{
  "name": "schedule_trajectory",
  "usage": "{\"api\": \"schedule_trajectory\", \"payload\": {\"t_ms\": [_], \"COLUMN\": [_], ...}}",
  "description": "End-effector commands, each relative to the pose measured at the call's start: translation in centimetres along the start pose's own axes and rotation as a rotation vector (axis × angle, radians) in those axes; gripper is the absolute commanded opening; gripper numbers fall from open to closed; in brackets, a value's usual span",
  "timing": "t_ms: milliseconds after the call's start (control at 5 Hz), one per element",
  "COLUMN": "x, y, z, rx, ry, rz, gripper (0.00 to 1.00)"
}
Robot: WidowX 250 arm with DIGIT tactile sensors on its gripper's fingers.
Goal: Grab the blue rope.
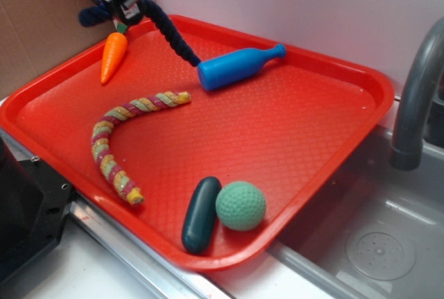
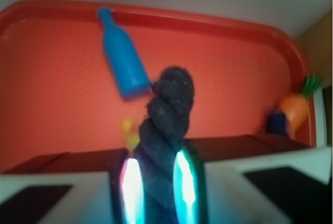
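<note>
Gripper point(image 2: 157, 182) is seen clenched on the blue rope point(image 2: 167, 130) at upper left of the exterior frame. One end of the rope is trailed down beside the blue bottle point(image 1: 236, 68), over the red tray point(image 1: 291, 125).

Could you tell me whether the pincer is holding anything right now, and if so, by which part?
Yes. The pincer is shut on the blue rope, gripping it near its middle; one end hangs down toward the red tray beside the blue bottle.
</note>
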State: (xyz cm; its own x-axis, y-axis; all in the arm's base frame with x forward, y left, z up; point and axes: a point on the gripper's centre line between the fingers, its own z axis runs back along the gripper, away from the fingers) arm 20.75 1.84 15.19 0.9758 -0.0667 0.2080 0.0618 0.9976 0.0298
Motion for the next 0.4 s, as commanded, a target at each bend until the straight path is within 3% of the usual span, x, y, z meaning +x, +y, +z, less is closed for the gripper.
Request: {"api": "schedule_trajectory", "payload": {"t_ms": [0,200], "x": [1.62,1.34], "y": [-1.87,-1.11], "z": [3.22,3.0], "rx": [-0.035,-0.072], "ry": [0.019,0.092], "rz": [0.065,0.135], "gripper": [0.0,0.0]}}
